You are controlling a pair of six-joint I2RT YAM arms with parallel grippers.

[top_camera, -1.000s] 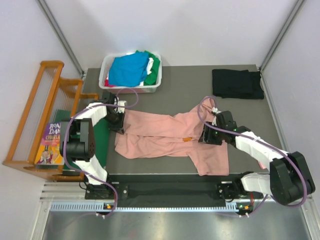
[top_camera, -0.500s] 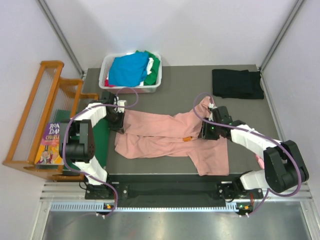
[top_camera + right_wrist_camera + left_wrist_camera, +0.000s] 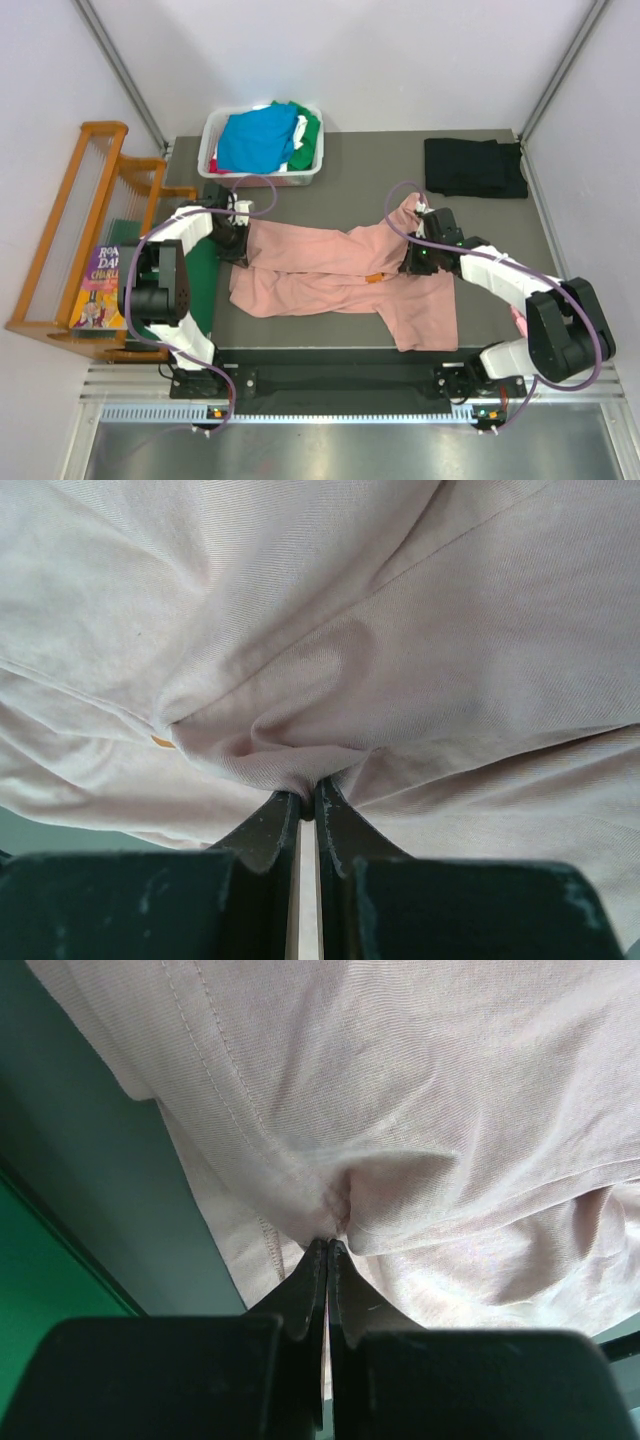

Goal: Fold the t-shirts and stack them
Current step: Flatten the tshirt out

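A dusty-pink t-shirt (image 3: 330, 270) lies rumpled across the middle of the table, its small orange print (image 3: 375, 279) showing. My left gripper (image 3: 240, 252) is shut on a pinch of the pink cloth (image 3: 400, 1110) at the shirt's left end. My right gripper (image 3: 412, 262) is shut on a fold of the same shirt (image 3: 330, 650) near the print (image 3: 162, 742). A folded black t-shirt (image 3: 474, 167) lies at the back right. More t-shirts, blue (image 3: 255, 140), green and white, fill a white basket (image 3: 213, 128) at the back left.
A stiff dark-green board (image 3: 205, 275) lies at the table's left edge under the left arm. Beside the table, on the left, a wooden rack (image 3: 70, 220) stands with a book (image 3: 100, 288) in front. A bit of pink cloth (image 3: 522, 322) shows behind the right arm.
My right gripper moved slightly back along the pink shirt and closed on a fold of it. The left gripper stayed shut on the shirt's left end.
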